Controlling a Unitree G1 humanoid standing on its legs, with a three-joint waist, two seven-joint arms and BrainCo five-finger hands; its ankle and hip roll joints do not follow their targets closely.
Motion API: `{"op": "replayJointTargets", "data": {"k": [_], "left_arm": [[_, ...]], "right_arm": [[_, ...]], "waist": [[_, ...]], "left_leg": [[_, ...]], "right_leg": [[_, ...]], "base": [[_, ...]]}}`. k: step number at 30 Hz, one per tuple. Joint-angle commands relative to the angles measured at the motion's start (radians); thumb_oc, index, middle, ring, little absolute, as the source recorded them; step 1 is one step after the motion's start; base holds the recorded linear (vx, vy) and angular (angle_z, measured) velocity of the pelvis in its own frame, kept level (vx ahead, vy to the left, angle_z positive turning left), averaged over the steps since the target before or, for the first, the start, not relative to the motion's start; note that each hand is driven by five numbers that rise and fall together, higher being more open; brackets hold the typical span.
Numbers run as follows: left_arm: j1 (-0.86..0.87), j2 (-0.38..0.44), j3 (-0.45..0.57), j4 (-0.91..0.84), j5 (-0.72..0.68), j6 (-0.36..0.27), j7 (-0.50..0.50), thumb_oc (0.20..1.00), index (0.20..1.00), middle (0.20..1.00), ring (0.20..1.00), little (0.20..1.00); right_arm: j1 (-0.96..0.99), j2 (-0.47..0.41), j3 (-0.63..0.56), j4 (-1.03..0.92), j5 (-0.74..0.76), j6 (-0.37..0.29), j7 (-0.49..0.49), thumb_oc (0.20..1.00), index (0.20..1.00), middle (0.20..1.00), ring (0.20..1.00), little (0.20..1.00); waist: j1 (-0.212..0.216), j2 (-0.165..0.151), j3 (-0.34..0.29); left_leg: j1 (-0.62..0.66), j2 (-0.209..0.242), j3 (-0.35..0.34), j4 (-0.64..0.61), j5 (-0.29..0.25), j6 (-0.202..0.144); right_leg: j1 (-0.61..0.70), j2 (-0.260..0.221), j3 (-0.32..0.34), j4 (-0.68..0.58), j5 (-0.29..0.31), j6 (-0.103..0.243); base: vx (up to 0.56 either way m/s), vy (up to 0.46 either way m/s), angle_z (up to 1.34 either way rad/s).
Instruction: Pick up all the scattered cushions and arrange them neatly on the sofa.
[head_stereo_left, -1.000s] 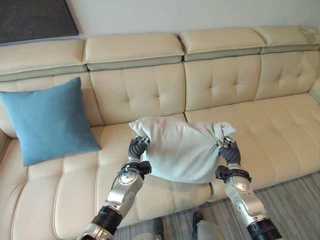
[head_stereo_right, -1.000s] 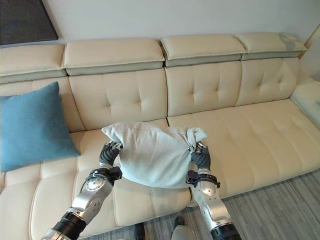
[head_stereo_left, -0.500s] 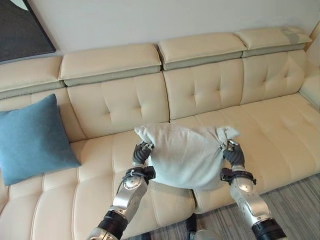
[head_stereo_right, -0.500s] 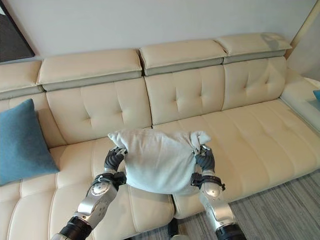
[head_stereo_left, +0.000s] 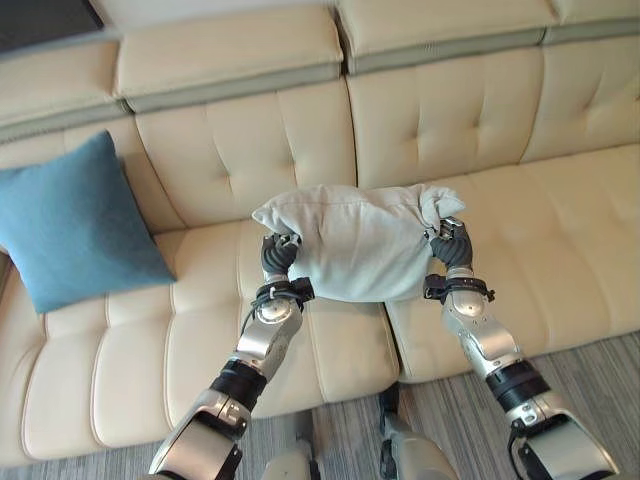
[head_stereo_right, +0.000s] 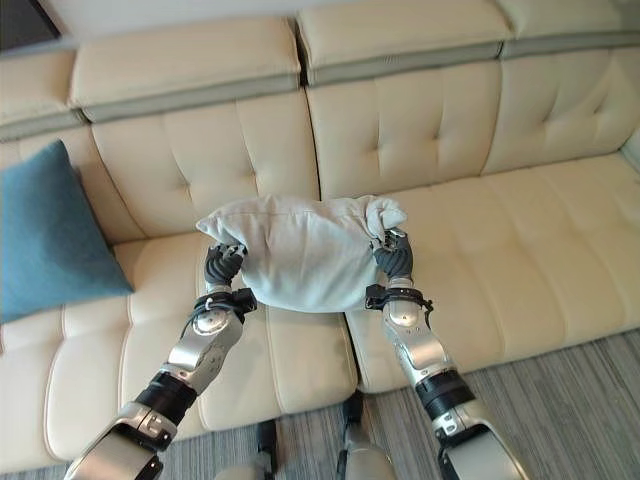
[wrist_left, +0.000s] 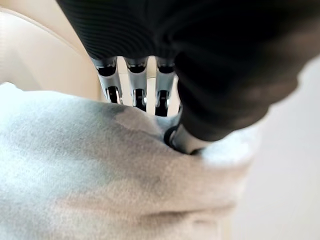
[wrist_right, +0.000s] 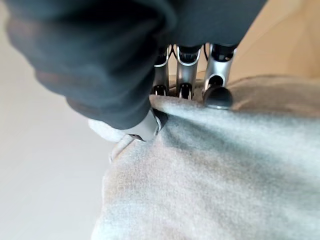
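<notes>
A pale grey cushion (head_stereo_left: 355, 245) hangs in the air over the middle seat of the cream sofa (head_stereo_left: 450, 130), held by both hands at its ends. My left hand (head_stereo_left: 277, 257) is shut on its left corner, and my right hand (head_stereo_left: 450, 247) is shut on its right corner. In the left wrist view my fingers (wrist_left: 135, 90) and thumb pinch the grey cloth (wrist_left: 100, 175); the right wrist view shows my fingers (wrist_right: 185, 80) curled into the cloth (wrist_right: 225, 170) too. A blue cushion (head_stereo_left: 75, 225) leans upright against the backrest at the sofa's left end.
The seats to the right of the grey cushion are bare (head_stereo_left: 560, 250). Grey striped carpet (head_stereo_left: 600, 380) lies in front of the sofa.
The camera has tipped down and shifted, so the whole scene has moved. Both hands have carried the grey cushion a little farther over the sofa seat, grip unchanged.
</notes>
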Motion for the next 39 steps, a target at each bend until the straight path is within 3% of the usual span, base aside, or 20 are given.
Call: {"op": "replayJointTargets", "data": {"k": [1, 6, 7, 10, 11, 13, 16, 18, 21, 29, 32, 39], "left_arm": [[-0.222, -0.065, -0.113, 0.067, 0.035, -0.058, -0.035, 0.200, 0.200, 0.200, 0.200, 0.200], [-0.368, -0.073, -0.111, 0.291, 0.012, -0.037, -0.022, 0.222, 0.222, 0.222, 0.222, 0.222], [-0.432, -0.043, -0.100, 0.391, -0.019, -0.030, -0.044, 1.000, 1.000, 1.000, 1.000, 1.000], [-0.500, 0.002, -0.074, 0.478, -0.093, -0.030, -0.076, 1.000, 1.000, 1.000, 1.000, 1.000], [-0.561, 0.079, -0.019, 0.584, -0.200, -0.018, -0.122, 1.000, 1.000, 1.000, 1.000, 1.000], [-0.529, 0.165, 0.055, 0.658, -0.239, 0.017, -0.169, 1.000, 1.000, 1.000, 1.000, 1.000], [-0.434, 0.227, 0.093, 0.703, -0.225, 0.058, -0.241, 1.000, 1.000, 1.000, 1.000, 1.000], [-0.351, 0.304, 0.102, 0.738, -0.130, 0.082, -0.311, 1.000, 1.000, 1.000, 1.000, 1.000], [-0.205, 0.337, 0.169, 0.752, -0.106, 0.092, -0.380, 1.000, 1.000, 1.000, 1.000, 1.000], [0.173, 0.303, 0.311, 0.559, -0.105, 0.068, -0.435, 1.000, 1.000, 1.000, 1.000, 1.000], [0.368, 0.267, 0.378, 0.467, -0.041, 0.067, -0.437, 1.000, 1.000, 1.000, 1.000, 1.000], [0.435, 0.221, 0.385, 0.594, 0.100, 0.085, -0.435, 1.000, 1.000, 1.000, 1.000, 1.000]], "right_arm": [[-0.222, 0.029, 0.024, 0.010, -0.039, -0.050, -0.001, 0.200, 0.200, 0.200, 0.200, 0.200], [-0.393, 0.003, 0.029, 0.289, -0.009, -0.030, -0.050, 0.200, 0.200, 0.200, 0.200, 0.200], [-0.473, -0.042, 0.066, 0.438, -0.019, 0.012, -0.020, 1.000, 1.000, 1.000, 1.000, 1.000], [-0.569, -0.076, 0.096, 0.590, -0.008, 0.059, 0.018, 1.000, 1.000, 1.000, 1.000, 1.000], [-0.593, -0.079, 0.042, 0.737, 0.082, 0.095, 0.032, 1.000, 1.000, 1.000, 1.000, 1.000], [-0.532, -0.104, -0.075, 0.827, 0.184, 0.100, 0.037, 1.000, 1.000, 1.000, 1.000, 1.000], [-0.432, -0.168, -0.151, 0.884, 0.246, 0.119, 0.096, 1.000, 1.000, 1.000, 1.000, 1.000], [-0.334, -0.229, -0.200, 0.905, 0.240, 0.129, 0.144, 1.000, 1.000, 1.000, 1.000, 1.000], [-0.181, -0.255, -0.282, 0.919, 0.220, 0.132, 0.197, 1.000, 1.000, 1.000, 1.000, 1.000], [0.159, -0.204, -0.370, 0.777, 0.126, 0.113, 0.291, 1.000, 1.000, 1.000, 1.000, 1.000], [0.322, -0.129, -0.406, 0.631, 0.069, 0.099, 0.305, 1.000, 1.000, 1.000, 1.000, 1.000], [0.395, -0.068, -0.369, 0.618, -0.040, 0.091, 0.311, 1.000, 1.000, 1.000, 1.000, 1.000]], "waist": [[-0.004, -0.037, 0.035], [-0.003, -0.043, 0.040], [-0.001, -0.046, 0.041], [0.001, -0.045, 0.043], [0.001, -0.039, 0.040], [0.002, -0.027, 0.020], [0.004, -0.024, 0.003], [0.006, -0.023, -0.022], [0.015, -0.022, -0.061], [0.038, -0.027, -0.135], [0.049, -0.028, -0.158], [0.057, -0.041, -0.175]], "left_leg": [[0.026, -0.033, -0.017, -0.006, -0.078, 0.002], [-0.032, -0.031, -0.016, -0.006, -0.060, -0.009], [-0.037, -0.028, -0.011, -0.006, -0.057, -0.014], [-0.033, -0.026, -0.007, -0.006, -0.058, -0.018], [-0.012, -0.023, -0.005, -0.006, -0.063, -0.022], [0.026, -0.024, -0.007, -0.006, -0.076, -0.023], [0.073, -0.024, -0.013, -0.006, -0.091, -0.024], [0.097, -0.025, -0.014, -0.006, -0.096, -0.024], [0.127, -0.028, -0.014, -0.006, -0.105, -0.018], [0.179, -0.038, -0.027, -0.006, -0.118, -0.005], [0.191, -0.044, -0.030, -0.006, -0.122, 0.002], [0.213, -0.052, -0.033, -0.006, -0.134, 0.014]], "right_leg": [[0.069, -0.030, 0.020, 0.037, -0.201, 0.077], [0.002, -0.026, 0.026, 0.041, -0.180, 0.083], [-0.004, -0.025, 0.028, 0.036, -0.174, 0.085], [0.000, -0.023, 0.032, 0.026, -0.167, 0.088], [0.024, -0.020, 0.034, 0.015, -0.171, 0.089], [0.067, -0.020, 0.029, 0.007, -0.182, 0.087], [0.125, -0.019, 0.014, -0.003, -0.193, 0.087], [0.152, -0.020, 0.008, -0.003, -0.199, 0.090], [0.186, -0.021, 0.000, -0.003, -0.205, 0.094], [0.248, -0.025, -0.018, -0.003, -0.212, 0.099], [0.260, -0.028, -0.019, -0.003, -0.211, 0.100], [0.280, -0.032, -0.024, -0.003, -0.199, 0.109]], "base": [[0.00, 0.000, 0.00], [-0.01, -0.018, 0.03], [0.00, 0.000, 0.00], [0.00, -0.009, -0.04], [0.04, -0.013, -0.01], [0.07, -0.003, -0.06], [0.07, -0.001, -0.05], [0.05, 0.010, 0.06], [0.04, 0.026, 0.03], [0.01, 0.044, 0.03], [-0.05, 0.074, 0.00], [-0.07, 0.079, 0.04]]}}
